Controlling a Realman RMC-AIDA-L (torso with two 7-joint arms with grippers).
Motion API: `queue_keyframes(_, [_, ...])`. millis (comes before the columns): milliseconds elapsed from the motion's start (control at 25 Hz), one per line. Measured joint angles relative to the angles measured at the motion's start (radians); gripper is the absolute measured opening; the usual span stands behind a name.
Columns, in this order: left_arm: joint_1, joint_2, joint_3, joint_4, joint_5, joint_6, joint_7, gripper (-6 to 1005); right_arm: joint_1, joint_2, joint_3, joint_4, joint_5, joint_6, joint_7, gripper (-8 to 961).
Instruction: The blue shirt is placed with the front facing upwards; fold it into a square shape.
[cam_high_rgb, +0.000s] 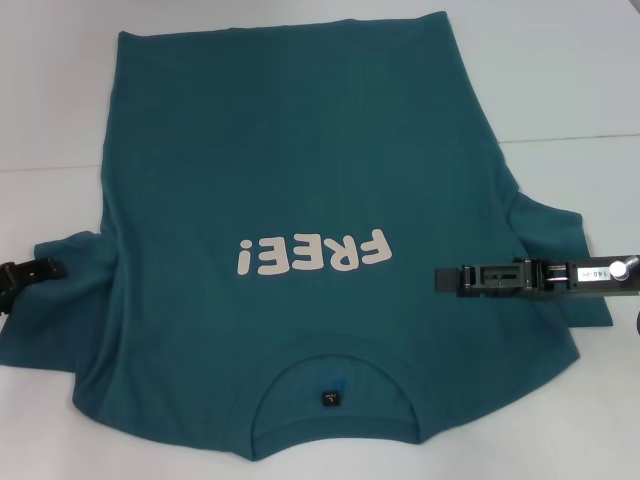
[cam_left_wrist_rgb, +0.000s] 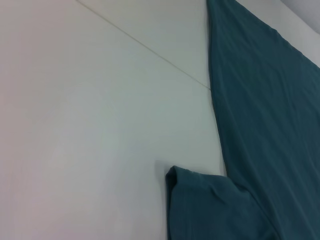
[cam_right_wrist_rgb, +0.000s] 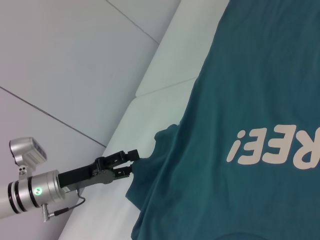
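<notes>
- The blue shirt (cam_high_rgb: 300, 200) lies flat on the white desk (cam_high_rgb: 560, 70), filling mid-frame, "FREE!" lettering up, collar at the bottom edge.
- My left fingers (cam_high_rgb: 40, 270) sit at the frame's left edge, open above the shirt's sleeve there.
- My right fingers (cam_high_rgb: 445, 279) hover over the shirt's right side, beside the lettering; I cannot tell their opening.

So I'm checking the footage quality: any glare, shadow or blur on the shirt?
Head view: even light on the blue shirt, lettering crisp, no glare. Left wrist view: the sleeve looks soft. Right wrist view: the left gripper at the sleeve is sharp.
</notes>
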Motion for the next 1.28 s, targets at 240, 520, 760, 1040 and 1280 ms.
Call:
queue_keyframes(240, [-0.006, -0.001, 0.018, -0.004, 0.000, 0.002, 0.000, 809, -0.001, 0.000, 0.013, 0.000, 0.000, 0.000, 0.000, 819])
queue_keyframes(520, [-0.025, 0.000, 0.026, -0.014, 0.000, 0.004, -0.002, 800, -0.009, -0.001, 0.016, 0.000, 0.000, 0.000, -0.001, 819])
queue_keyframes(760, [-0.041, 0.011, 0.035, -0.012, 0.050, 0.032, -0.054, 792, -0.013, -0.004, 0.027, 0.000, 0.002, 0.000, -0.002, 819])
queue_keyframes(1040, [-0.041, 0.007, 0.043, 0.001, 0.056, 0.032, -0.065, 708, -0.013, -0.005, 0.030, 0.000, 0.006, 0.000, -0.002, 819])
queue_keyframes(1280, [-0.036, 0.006, 0.043, 0.003, 0.057, 0.030, -0.064, 502, -0.012, -0.005, 0.030, 0.000, 0.006, 0.000, 0.000, 819])
